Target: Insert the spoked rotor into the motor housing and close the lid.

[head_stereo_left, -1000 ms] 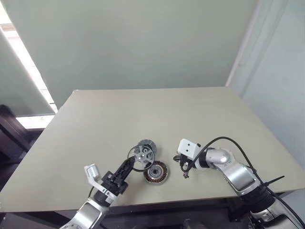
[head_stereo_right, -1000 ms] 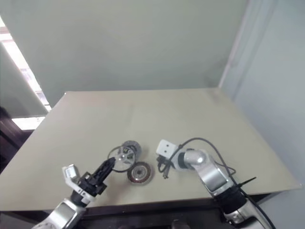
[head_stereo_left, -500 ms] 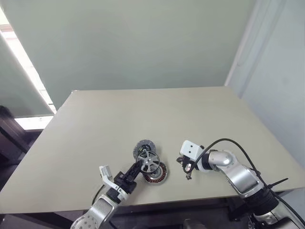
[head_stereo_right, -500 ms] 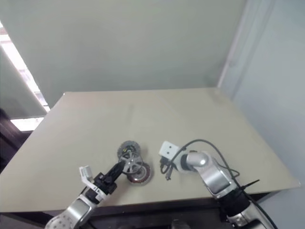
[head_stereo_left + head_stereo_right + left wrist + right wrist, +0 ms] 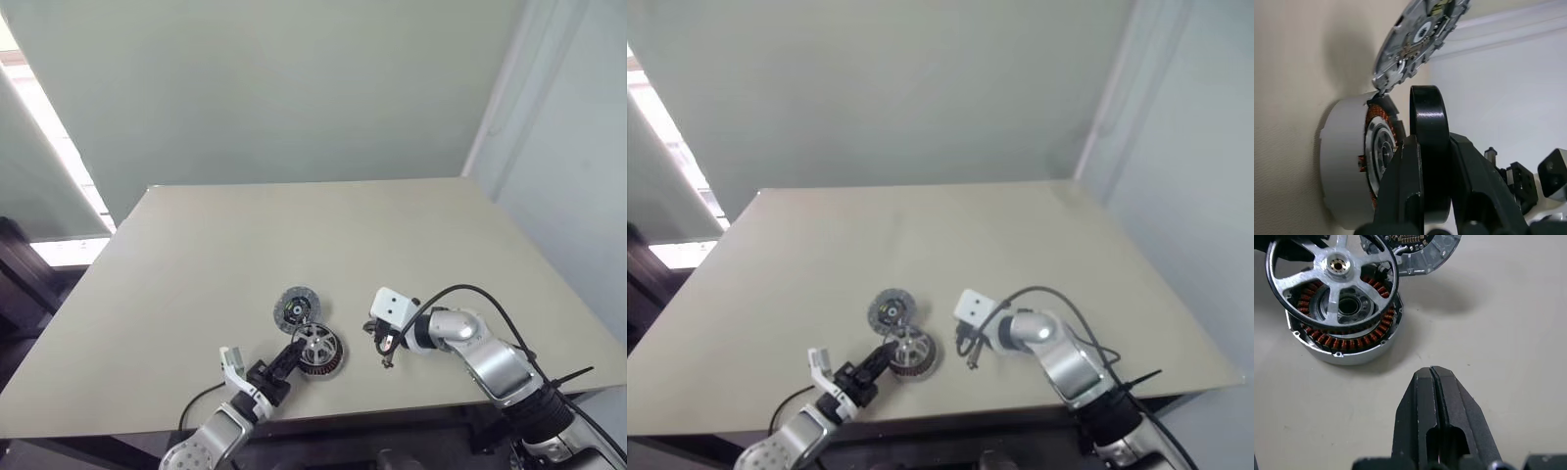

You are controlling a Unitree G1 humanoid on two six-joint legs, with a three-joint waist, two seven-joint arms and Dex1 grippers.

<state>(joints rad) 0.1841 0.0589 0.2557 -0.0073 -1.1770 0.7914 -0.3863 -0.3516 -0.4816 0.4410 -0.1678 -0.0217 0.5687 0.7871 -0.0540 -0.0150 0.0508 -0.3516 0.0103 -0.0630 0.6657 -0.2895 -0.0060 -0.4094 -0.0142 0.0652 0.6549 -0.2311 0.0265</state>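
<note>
The motor housing [image 5: 322, 360], a squat silver casing with copper windings [image 5: 1347, 340], stands near the table's front edge. Just above it hangs the spoked rotor [image 5: 314, 342], a black-rimmed ring with pale spokes [image 5: 1336, 265], slightly off-centre and apart from the windings. My left gripper [image 5: 291, 354] is shut on the rotor's black rim [image 5: 1428, 113]. The lid [image 5: 297, 308], a grey-blue notched disc, is tilted up off the table at the housing's back rim. To the right of the housing, my right gripper [image 5: 1431, 370] is shut on nothing and points down at the bare tabletop.
The beige table [image 5: 294, 235] stretches back to a pale green wall. Its front edge [image 5: 411, 406] runs close in front of both grippers. A black cable [image 5: 470, 292] loops over the right forearm.
My left gripper has carried the rotor down and to the right, from above the lid to just over the housing. The right gripper has stayed put.
</note>
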